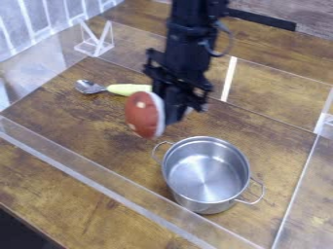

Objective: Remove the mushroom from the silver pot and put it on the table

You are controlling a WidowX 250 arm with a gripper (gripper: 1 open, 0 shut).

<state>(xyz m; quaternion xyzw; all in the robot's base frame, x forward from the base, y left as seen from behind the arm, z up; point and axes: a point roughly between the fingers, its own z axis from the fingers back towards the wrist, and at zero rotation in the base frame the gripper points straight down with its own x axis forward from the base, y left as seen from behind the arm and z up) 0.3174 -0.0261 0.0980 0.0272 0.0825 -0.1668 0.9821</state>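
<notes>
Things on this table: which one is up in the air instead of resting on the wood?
The mushroom, red-brown, clamped in the gripper above the table. The silver pot and spoon rest on it.

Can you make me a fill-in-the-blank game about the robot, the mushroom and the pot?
1. The gripper is holding the ____ in the air.
2. The silver pot now has ____ inside it.
3. The spoon with the yellow-green handle lies on the ____.
4. The mushroom has a reddish-brown ____.

Missing words: mushroom; nothing; table; cap
</notes>
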